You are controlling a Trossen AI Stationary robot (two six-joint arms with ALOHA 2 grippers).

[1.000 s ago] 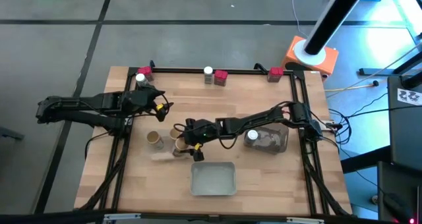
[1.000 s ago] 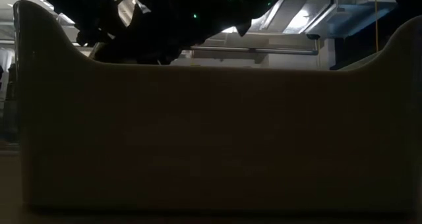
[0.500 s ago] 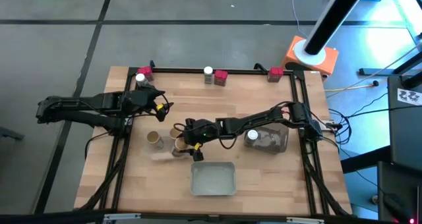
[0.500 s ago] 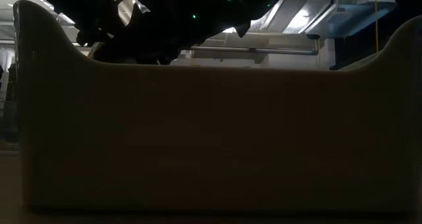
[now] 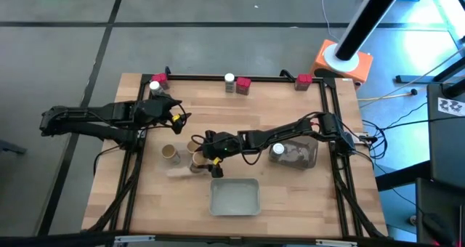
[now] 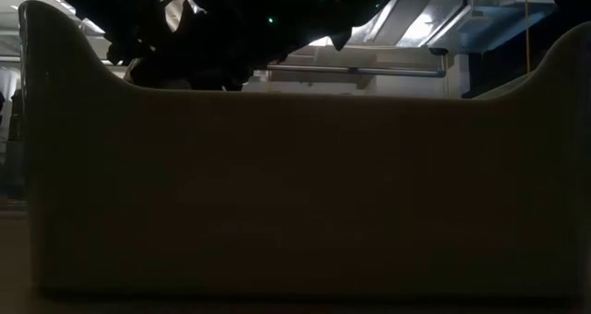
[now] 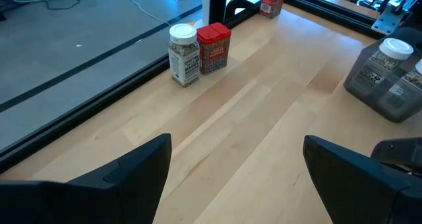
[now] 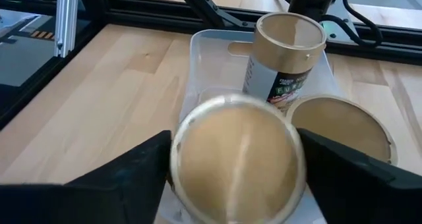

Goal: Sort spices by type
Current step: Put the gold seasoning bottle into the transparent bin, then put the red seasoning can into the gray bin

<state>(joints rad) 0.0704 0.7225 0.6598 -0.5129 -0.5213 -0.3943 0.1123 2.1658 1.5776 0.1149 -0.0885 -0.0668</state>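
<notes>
grey concrete floor around wooden table; orange base beyond far corner; blue light at right.

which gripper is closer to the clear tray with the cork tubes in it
Right. The right gripper sits directly over the clear tray, with a cork tube between its fingers. The left gripper is open, off toward the table's far left, apart from the tray.

— Where, the cork cylinders?
— In the clear tray, left of centre.
— And the jars?
— Two white-lidded jars, each beside a red-lidded container, at the table's far edge; two more in the right tray.
</notes>
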